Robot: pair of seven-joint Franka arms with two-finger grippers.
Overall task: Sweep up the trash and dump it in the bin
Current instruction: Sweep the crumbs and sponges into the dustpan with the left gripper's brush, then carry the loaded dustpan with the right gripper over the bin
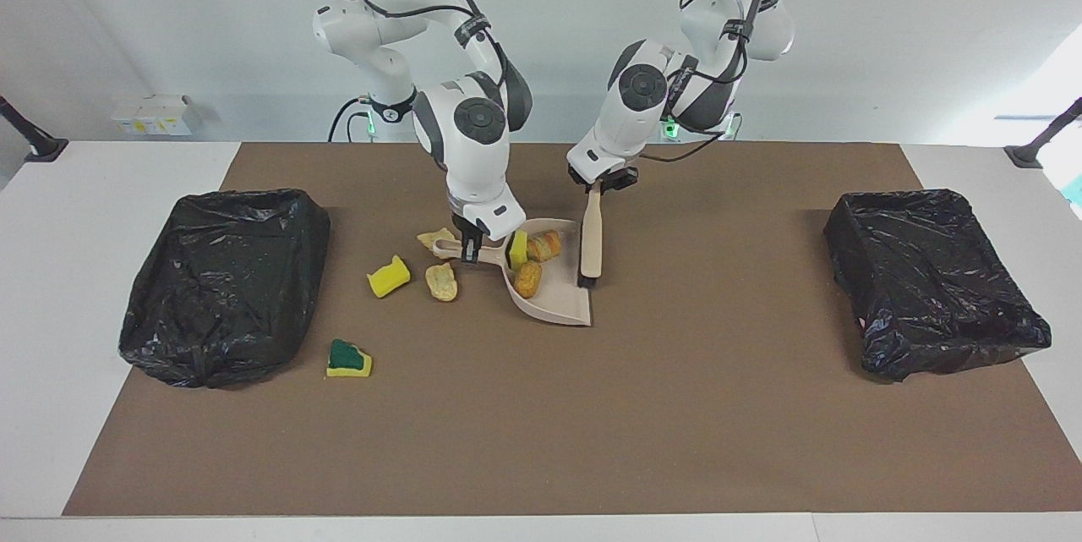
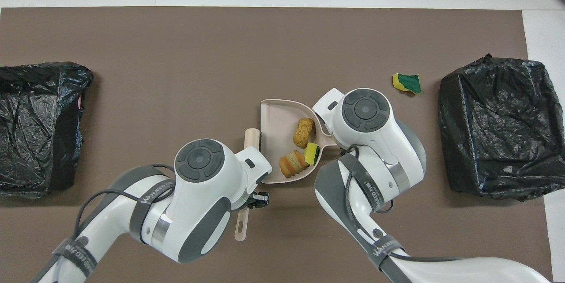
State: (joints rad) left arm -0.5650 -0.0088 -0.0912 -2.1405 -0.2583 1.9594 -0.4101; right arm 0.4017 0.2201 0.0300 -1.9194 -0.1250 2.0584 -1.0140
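Dustpan (image 1: 549, 292) flat on the brown mat (image 1: 541, 440) at mid-table, open lip turned toward the left arm's end, handle toward the right arm's end. Right gripper (image 1: 470, 244) clamped on that handle, presumably to pin the pan so bits cannot shove it along during a stroke. Three bits of trash already in the pan, packed against its back wall: orange-brown lump (image 1: 528, 278), yellow sponge chunk (image 1: 517, 250), striped orange piece (image 1: 543, 245). Pale lump (image 1: 440, 281), another pale lump (image 1: 437, 237) just by the pan handle, and second yellow chunk (image 1: 388, 276) on the mat toward the right arm's end, outside the pan. Yellow-and-green sponge (image 1: 349, 359) farther from the robots, near the black-lined bin (image 1: 224, 284) at that end. Second lined bin (image 1: 934, 280) at the left arm's end.

Left gripper (image 1: 602, 183) closed tight on the brush (image 1: 591, 242) handle, brush hanging bristles-down just beside the pan's open edge. Bristle contact with the mat unclear.

Pose: right arm reaching steeply down, wrist bent over the pan handle. Left arm elbow high, wrist tilted, gripper over the mat at the edge of the pan nearer to the robots.

Judgement: roughly half of the sweeping left, dumping not yet begun.
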